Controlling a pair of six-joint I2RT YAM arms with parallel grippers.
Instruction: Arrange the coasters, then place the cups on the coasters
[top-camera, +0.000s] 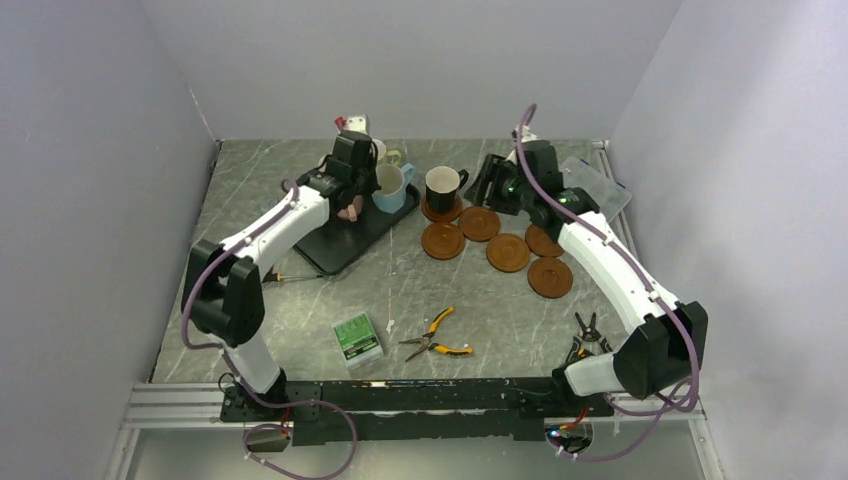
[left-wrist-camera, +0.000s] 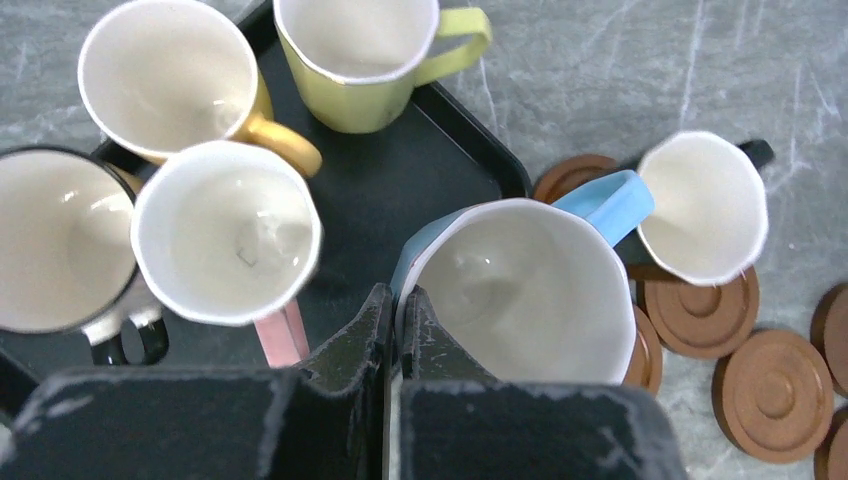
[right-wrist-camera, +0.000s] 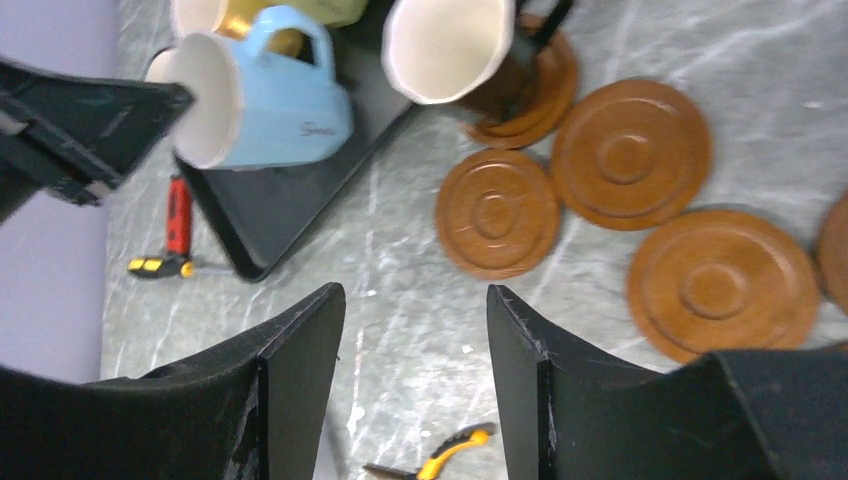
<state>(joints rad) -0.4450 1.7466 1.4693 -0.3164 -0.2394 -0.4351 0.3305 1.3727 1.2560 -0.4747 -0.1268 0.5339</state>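
My left gripper (left-wrist-camera: 400, 302) is shut on the rim of the light blue cup (left-wrist-camera: 520, 290), one finger inside and one outside; the cup hangs over the tray's right edge (top-camera: 392, 187). The black cup (top-camera: 443, 187) stands on a coaster (top-camera: 441, 211). Several more reddish-brown coasters (top-camera: 508, 252) lie in a loose cluster to its right. On the tray stand the pink cup (left-wrist-camera: 228, 230), yellow-orange cup (left-wrist-camera: 165, 75), yellow-green cup (left-wrist-camera: 355, 50) and a dark-rimmed cup (left-wrist-camera: 55, 250). My right gripper (right-wrist-camera: 415, 310) is open over bare table near the coasters (right-wrist-camera: 497, 213), holding nothing.
The black tray (top-camera: 340, 248) sits left of centre. Yellow-handled pliers (top-camera: 437, 335), a green box (top-camera: 357, 337) and a screwdriver (right-wrist-camera: 175, 225) lie toward the front. More pliers (top-camera: 588, 335) rest by the right arm. A clear plastic piece (top-camera: 600, 185) is at the back right.
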